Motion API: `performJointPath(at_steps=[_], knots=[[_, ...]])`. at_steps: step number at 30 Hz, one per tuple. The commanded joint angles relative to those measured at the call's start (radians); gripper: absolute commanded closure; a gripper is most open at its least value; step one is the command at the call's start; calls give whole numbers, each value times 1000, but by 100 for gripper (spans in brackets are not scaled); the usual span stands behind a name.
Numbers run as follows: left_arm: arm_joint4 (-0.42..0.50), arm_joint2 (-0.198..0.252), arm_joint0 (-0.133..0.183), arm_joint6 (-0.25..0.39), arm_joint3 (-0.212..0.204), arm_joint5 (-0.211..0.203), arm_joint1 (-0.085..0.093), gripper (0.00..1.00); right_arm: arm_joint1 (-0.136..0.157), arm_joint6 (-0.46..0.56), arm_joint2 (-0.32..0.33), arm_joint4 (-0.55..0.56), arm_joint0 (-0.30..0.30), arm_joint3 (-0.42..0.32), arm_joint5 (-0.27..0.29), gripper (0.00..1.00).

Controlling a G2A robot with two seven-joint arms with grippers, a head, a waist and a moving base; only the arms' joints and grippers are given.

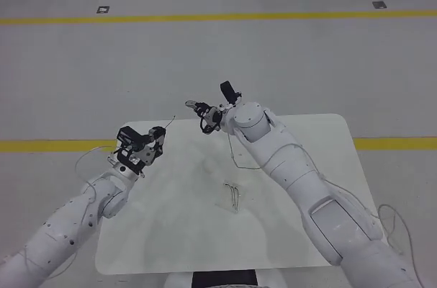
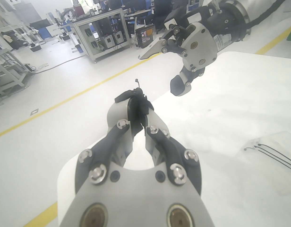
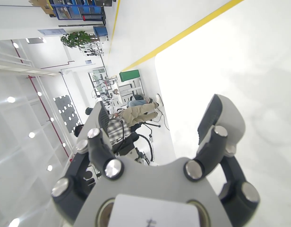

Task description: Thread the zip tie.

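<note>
Zip tie (image 2: 136, 84) sits pinched in the left gripper (image 2: 139, 99), whose 2 fingers are pressed together on the black strap. A good length of it pokes out past the tips, ending in a small knob that is probably the locking head. From above, the thin strap (image 1: 169, 122) angles up and away from that gripper (image 1: 158, 134), held in the air over the far left part of the table (image 1: 304, 144). That hold looks deliberate: the length left out gives the other arm a target.

The right gripper (image 2: 159, 70) hangs just beside it, a little farther out over the table's far edge, with its jaws spread wide and nothing between them. Its own camera shows the same wide gap (image 3: 157, 107) with the table's edge, the floor and a person beyond. It faces the strap but is apart from it, so the handover or threading grip is not yet made. I judge the task to be early: no loop is formed, and where the strap's free tail runs is too hidden by the left fingers to tell.

About 3 spare zip ties (image 1: 232, 194) lie flat near the middle of the table, close to the robot, well apart from both grippers (image 2: 270, 152). The next move calls for fine alignment, since the strap is thin and a small miss would push it aside.
</note>
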State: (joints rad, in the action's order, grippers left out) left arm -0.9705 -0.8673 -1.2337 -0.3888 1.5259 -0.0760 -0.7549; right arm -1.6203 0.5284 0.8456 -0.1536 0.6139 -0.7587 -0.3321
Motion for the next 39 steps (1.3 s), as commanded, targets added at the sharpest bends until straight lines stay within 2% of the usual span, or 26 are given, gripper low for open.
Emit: performJointPath(at_steps=[1,5,7,10,12,14,16,27,30,32,34,35,38,39], knots=[[212,-32,10,64,-20,-79,0,100,0,0,0,0,0,0,0,0],[393,-90,-2,192,-43,-219,9,100,0,0,0,0,0,0,0,0],[542,-130,-15,260,-47,-264,15,100,0,0,0,0,0,0,0,0],[691,-165,-38,367,-5,-264,28,100,0,0,0,0,0,0,0,0],[797,-196,-52,459,30,-264,40,100,0,0,0,0,0,0,0,0],[938,-227,-67,581,50,-264,51,100,0,0,0,0,0,0,0,0],[1030,-246,-78,674,59,-264,55,100,0,0,0,0,0,0,0,0],[1044,-245,-80,671,56,-262,54,100,0,0,0,0,0,0,0,0],[1240,-255,-80,740,15,-264,46,100,0,0,0,0,0,0,0,0],[1433,-280,-74,887,-13,-264,46,100,0,0,0,0,0,0,0,0],[1574,-319,-71,1023,-52,-264,48,100,0,0,0,0,0,0,0,0],[1637,-344,-71,1106,-78,-264,50,100,0,0,0,0,0,0,0,0],[1784,-382,-78,1288,-153,-264,47,100,0,0,0,0,0,0,0,0],[1814,-386,-80,1319,-177,-264,45,100,0,0,0,0,0,0,0,0]])
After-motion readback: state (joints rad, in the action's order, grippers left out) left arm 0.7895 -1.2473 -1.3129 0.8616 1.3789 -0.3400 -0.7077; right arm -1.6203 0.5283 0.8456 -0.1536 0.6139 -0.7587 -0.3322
